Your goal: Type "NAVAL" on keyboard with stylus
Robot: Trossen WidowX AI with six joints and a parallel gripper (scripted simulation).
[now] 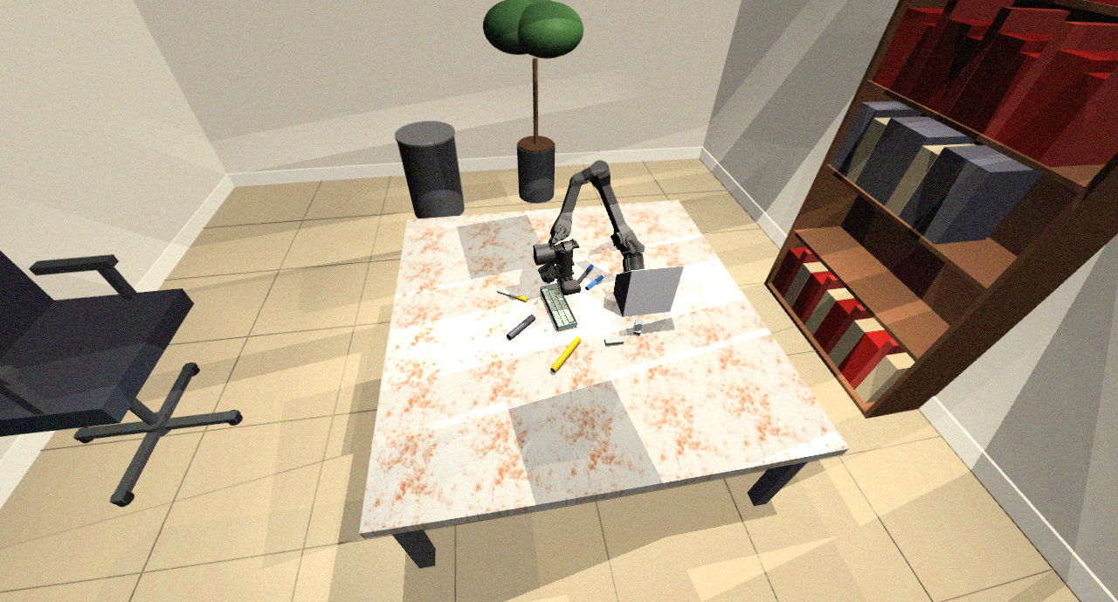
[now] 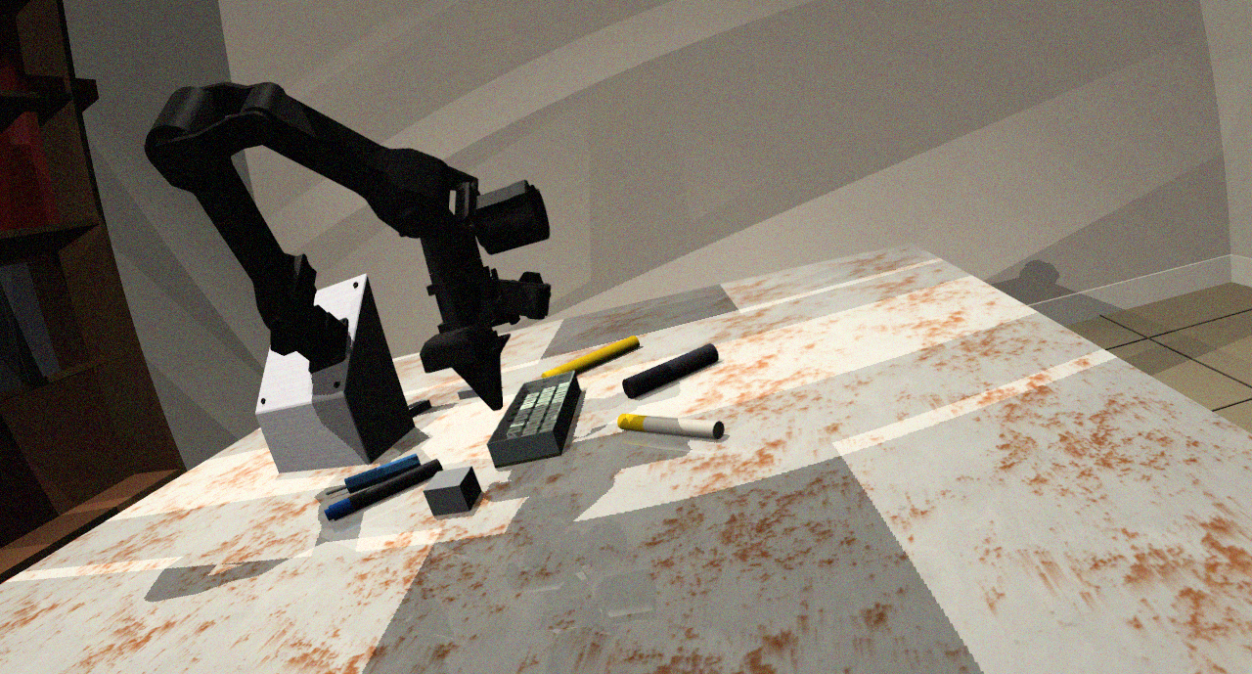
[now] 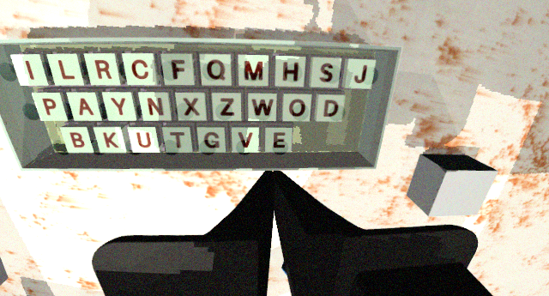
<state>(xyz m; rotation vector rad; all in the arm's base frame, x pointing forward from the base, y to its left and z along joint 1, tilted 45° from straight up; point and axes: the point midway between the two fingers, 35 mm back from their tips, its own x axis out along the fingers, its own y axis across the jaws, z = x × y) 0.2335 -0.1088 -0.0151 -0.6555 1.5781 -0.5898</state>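
Observation:
The keyboard (image 1: pixel 558 307) (image 2: pixel 525 450) (image 3: pixel 214 160) is a dark tray with three rows of pale lettered keys; N, A, V and L show in the wrist view. My gripper (image 1: pixel 565 291) (image 2: pixel 501 405) (image 3: pixel 272 178) is shut and empty, pointing down. In the wrist view its tips meet at the keyboard's near rim, just below the E key. A short blue pen (image 1: pixel 595 282) (image 2: pixel 381 471) with a thin tip lies on the desk, beside a black pen (image 1: pixel 585 273) (image 2: pixel 384 489) with a blue end. I cannot tell for certain which is the stylus.
A yellow rod (image 1: pixel 566 355) (image 2: pixel 595 355), a dark cylinder (image 1: pixel 521 327) (image 2: pixel 670 371) and a white-and-yellow marker (image 2: pixel 672 426) lie around the keyboard. A grey cube (image 2: pixel 452 490) (image 3: pixel 459 186) lies beyond its end. The arm's grey block (image 1: pixel 652 292) (image 2: pixel 306 425) stands on the desk.

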